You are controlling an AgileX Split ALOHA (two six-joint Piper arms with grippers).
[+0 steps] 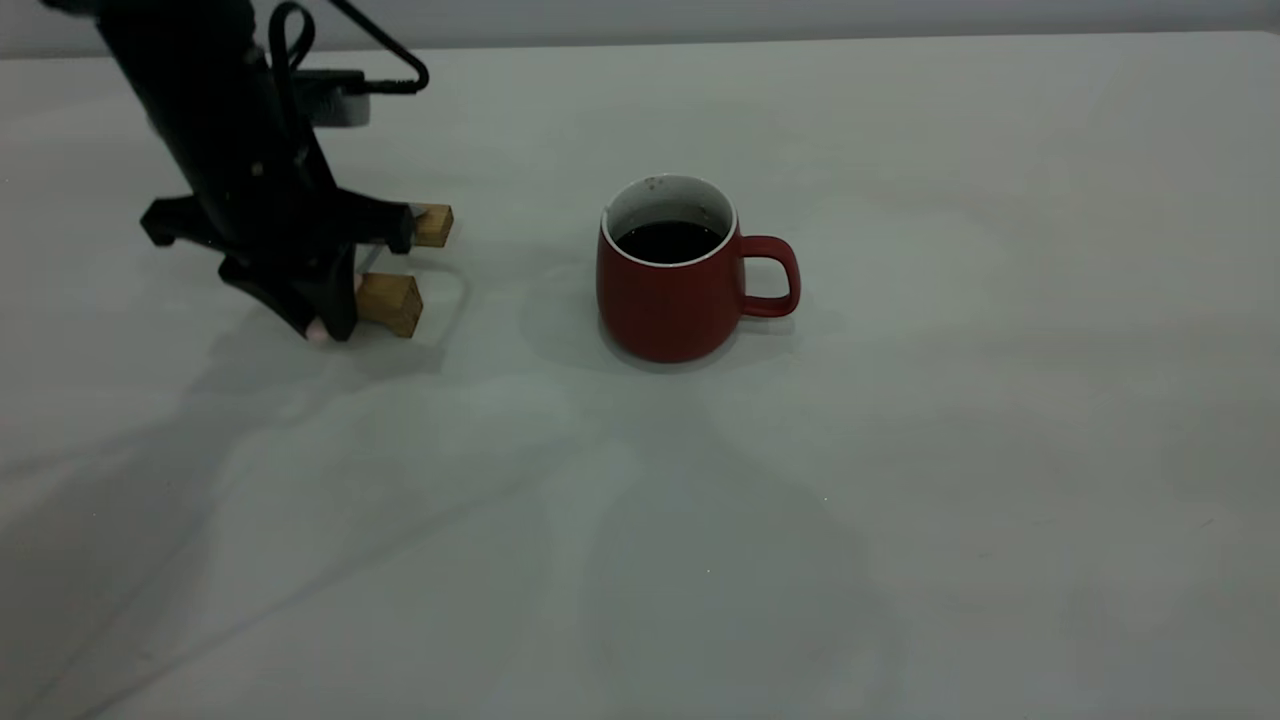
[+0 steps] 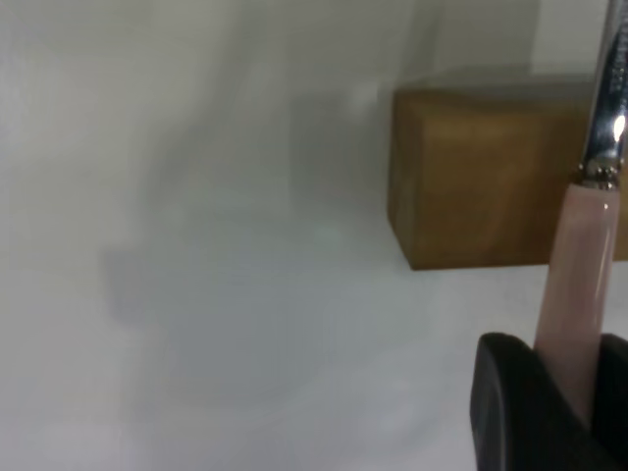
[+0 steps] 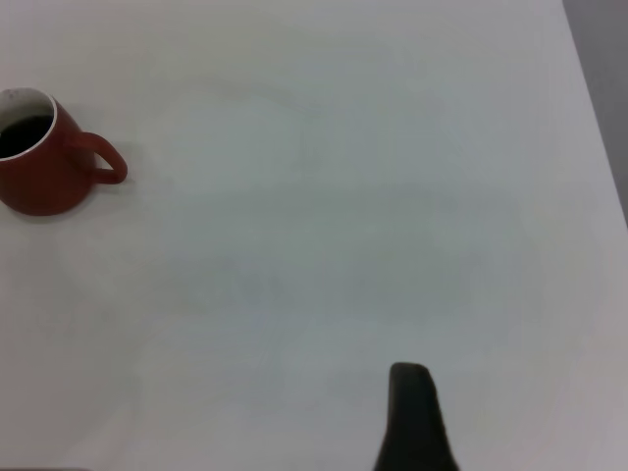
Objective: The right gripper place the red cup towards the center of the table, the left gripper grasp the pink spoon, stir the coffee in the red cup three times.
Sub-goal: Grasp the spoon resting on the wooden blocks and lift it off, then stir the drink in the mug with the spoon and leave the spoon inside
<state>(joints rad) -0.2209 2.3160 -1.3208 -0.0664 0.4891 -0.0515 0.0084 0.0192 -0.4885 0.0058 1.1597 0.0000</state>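
Observation:
The red cup [image 1: 670, 300] stands upright near the middle of the table [image 1: 900, 500], handle to the right, with dark coffee [image 1: 668, 240] inside. It also shows far off in the right wrist view as the red cup [image 3: 39, 162]. My left gripper [image 1: 325, 322] is down at the table's left, shut on the pink spoon [image 2: 579, 285]. The spoon's pale handle runs out from between the black fingers [image 2: 510, 412] to a metal neck. Its pink end [image 1: 318, 334] peeks out below the fingers. Of my right gripper [image 3: 530, 432] only one finger [image 3: 412, 417] shows, open, far from the cup.
Two tan wooden blocks [image 1: 390, 303] [image 1: 432, 225] sit just right of the left gripper; one shows in the upper right of the left wrist view as a block [image 2: 481, 177] beside the spoon. The table's right edge shows at the right of the right wrist view.

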